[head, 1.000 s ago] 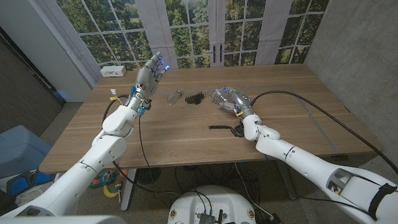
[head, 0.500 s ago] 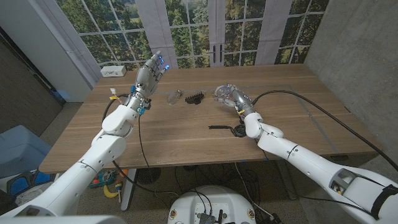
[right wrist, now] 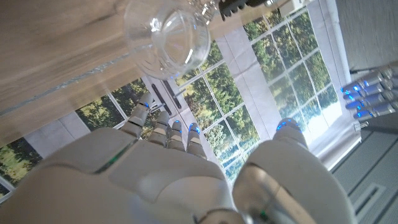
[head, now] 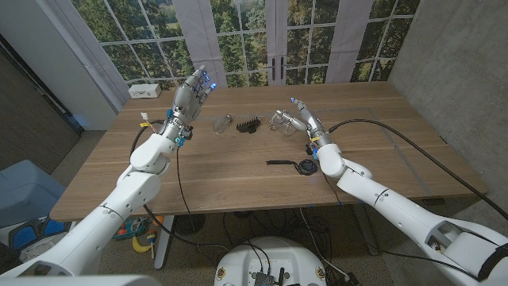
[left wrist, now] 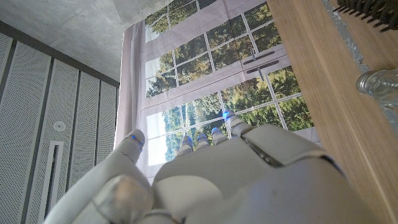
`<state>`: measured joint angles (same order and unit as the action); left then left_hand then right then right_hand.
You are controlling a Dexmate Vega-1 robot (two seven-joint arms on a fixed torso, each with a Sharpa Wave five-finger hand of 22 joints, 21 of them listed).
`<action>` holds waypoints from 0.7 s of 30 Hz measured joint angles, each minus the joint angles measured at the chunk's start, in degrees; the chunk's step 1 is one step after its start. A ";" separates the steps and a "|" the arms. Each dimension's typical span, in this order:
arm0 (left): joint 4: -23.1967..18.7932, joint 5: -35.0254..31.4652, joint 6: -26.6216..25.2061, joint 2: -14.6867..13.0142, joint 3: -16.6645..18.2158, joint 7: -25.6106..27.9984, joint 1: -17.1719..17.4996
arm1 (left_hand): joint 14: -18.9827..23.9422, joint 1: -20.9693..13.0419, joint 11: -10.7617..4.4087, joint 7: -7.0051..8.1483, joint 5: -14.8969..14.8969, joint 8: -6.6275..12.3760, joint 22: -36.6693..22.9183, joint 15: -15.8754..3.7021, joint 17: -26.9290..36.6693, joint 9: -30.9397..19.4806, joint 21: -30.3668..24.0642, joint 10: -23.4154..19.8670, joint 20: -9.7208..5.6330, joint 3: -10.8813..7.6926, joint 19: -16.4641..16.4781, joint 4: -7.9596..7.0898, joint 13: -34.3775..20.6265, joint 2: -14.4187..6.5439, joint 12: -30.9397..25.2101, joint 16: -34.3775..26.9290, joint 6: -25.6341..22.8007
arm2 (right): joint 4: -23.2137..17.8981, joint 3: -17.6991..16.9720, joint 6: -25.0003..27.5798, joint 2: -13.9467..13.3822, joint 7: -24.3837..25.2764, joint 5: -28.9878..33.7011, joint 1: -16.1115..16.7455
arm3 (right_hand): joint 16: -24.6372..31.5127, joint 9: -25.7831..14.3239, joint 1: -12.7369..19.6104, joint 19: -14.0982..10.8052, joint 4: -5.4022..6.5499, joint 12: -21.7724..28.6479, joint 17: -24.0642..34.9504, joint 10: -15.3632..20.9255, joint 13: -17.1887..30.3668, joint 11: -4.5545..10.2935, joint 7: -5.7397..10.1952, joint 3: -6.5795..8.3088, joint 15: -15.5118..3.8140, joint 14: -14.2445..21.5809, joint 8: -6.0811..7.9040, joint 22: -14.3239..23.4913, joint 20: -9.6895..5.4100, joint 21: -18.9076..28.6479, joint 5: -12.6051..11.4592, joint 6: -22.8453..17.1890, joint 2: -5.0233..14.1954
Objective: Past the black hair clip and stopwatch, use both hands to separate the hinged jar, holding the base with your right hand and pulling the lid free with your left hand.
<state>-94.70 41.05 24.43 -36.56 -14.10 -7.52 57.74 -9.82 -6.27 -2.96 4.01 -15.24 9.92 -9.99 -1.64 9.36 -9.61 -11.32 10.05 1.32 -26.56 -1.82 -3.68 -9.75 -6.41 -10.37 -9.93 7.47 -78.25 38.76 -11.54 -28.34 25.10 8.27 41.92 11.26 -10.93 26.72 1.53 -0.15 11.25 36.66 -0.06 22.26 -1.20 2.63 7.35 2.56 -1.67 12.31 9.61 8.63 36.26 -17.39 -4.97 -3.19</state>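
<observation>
A clear glass jar [head: 279, 121] lies on its side on the wooden table, just left of my right hand [head: 305, 123]. That hand stands with fingers spread and holds nothing; in the right wrist view the jar [right wrist: 166, 36] sits past the fingertips of the hand [right wrist: 168, 174], apart from them. A smaller clear glass piece [head: 223, 123] lies further left, also seen in the left wrist view [left wrist: 379, 84]. My left hand [head: 190, 95] is raised above the table's back left, fingers apart and empty. The black hair clip [head: 249, 125] lies between the two glass pieces.
A black stopwatch [head: 305, 167] with its strap lies nearer the front edge, below my right hand. A white box [head: 144, 90] sits at the table's back left. A black cable [head: 381, 127] runs across the table's right side.
My right hand has let go of the glass jar, risen straight up and spread its fingers. The jar stays on the table. My left hand has not moved.
</observation>
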 measured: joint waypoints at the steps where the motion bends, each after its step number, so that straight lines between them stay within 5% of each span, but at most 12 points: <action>1: 0.07 0.01 0.00 0.01 -0.02 -0.01 -0.04 | 0.00 0.00 0.00 0.00 0.00 0.00 -0.03 0.00 0.00 0.00 0.00 0.00 0.00 -0.13 0.00 0.13 0.00 0.00 0.00 0.00 0.00 | 0.30 -0.36 -1.36 0.09 0.00 -0.50 0.14 | 0.00 0.02 -0.04 -0.30 0.00 0.07 -0.40 0.50 -0.44 0.06 0.72 0.00 -0.27 0.19 0.22 0.00 -0.69 -0.10 0.00 -0.72 0.04; 8: 0.54 0.19 -0.05 0.07 -0.09 -0.27 -0.22 | 0.00 0.00 0.00 0.00 0.21 0.00 -0.03 0.00 0.00 0.00 0.00 0.00 -0.46 -0.24 0.17 0.24 0.00 0.00 0.00 0.00 0.00 | 1.69 -2.25 -8.21 0.81 -0.64 -3.21 0.83 | 0.00 0.29 -1.39 -2.55 0.27 0.22 -2.62 2.58 -2.44 0.93 2.37 -0.20 -1.47 0.77 0.22 0.00 -5.21 -1.42 0.26 -3.53 1.40; 14: 0.87 0.36 -0.07 0.07 -0.11 -0.45 -0.24 | 0.00 0.00 0.00 0.00 0.45 0.00 -0.03 0.00 0.00 0.00 0.00 0.00 -0.52 -0.41 0.10 0.46 0.01 0.00 0.00 0.00 0.00 | 2.98 -3.86 -13.15 1.62 -1.99 -6.05 1.38 | 0.00 0.28 -4.58 -2.96 2.54 0.22 -4.58 4.62 -4.50 2.15 3.65 0.65 -2.39 1.69 0.22 -0.28 -8.05 -3.03 0.76 -6.31 5.96; 17: 0.92 0.47 -0.14 0.07 -0.11 -0.52 -0.24 | 0.00 0.02 0.00 0.00 0.45 0.00 -0.03 0.00 0.00 0.00 0.00 0.00 -0.53 -0.27 0.09 0.61 0.01 0.02 0.00 0.00 0.00 | 3.48 -4.71 -14.20 2.07 -2.39 -6.74 1.67 | 0.00 0.28 -5.40 -3.34 2.88 0.23 -5.12 5.30 -4.94 2.21 3.35 0.99 -2.79 2.09 0.22 -0.28 -8.44 -3.49 0.76 -6.98 6.78; 21: 1.14 0.77 -0.30 -0.04 -0.11 -0.76 -0.24 | 0.00 0.23 0.00 -0.01 0.45 0.00 -0.02 0.00 0.00 0.00 0.00 0.00 -0.83 -0.28 -0.21 0.61 0.01 0.23 0.00 0.00 0.00 | 4.04 -6.00 -18.40 2.77 -4.40 -10.03 2.23 | 0.00 0.50 -6.08 -4.03 3.65 0.22 -6.31 6.22 -6.00 2.33 1.07 1.13 -3.74 2.42 0.16 -0.28 -10.05 -4.33 1.20 -7.90 8.86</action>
<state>-93.55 41.82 24.13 -36.60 -14.21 -8.28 57.51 -9.83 -6.05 -2.96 4.00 -14.79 9.92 -10.01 -1.64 9.36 -9.61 -11.32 10.05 0.50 -26.84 -2.03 -3.07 -9.74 -6.18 -10.37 -9.93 7.47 -74.20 32.76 -29.93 -25.57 20.70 -1.76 44.15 11.26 -10.44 20.64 -2.50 3.49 11.48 30.35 6.16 16.26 1.13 3.70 8.48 -1.18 0.75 12.46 9.33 -1.42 31.93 -16.19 -12.88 5.67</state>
